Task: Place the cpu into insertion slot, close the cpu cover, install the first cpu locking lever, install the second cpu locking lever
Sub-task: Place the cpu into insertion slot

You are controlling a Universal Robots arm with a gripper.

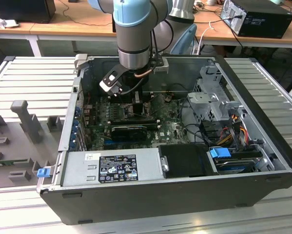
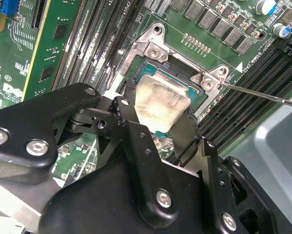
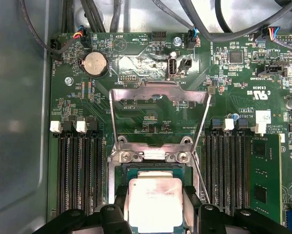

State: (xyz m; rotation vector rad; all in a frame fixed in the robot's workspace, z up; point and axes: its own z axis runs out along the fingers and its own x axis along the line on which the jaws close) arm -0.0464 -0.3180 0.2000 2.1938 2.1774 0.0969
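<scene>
The gripper clamps the chip by two opposite sides, right at the socket, toward the motherboard's far edge in the exterior view. The cover stands swung open.

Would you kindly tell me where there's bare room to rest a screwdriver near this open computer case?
The slatted table lies bare at the exterior view's right of the case, and at its left beyond the grey fixtures. Inside is crowded: the gripper sits at the cpu, and cables crowd the drive cage side.
</scene>
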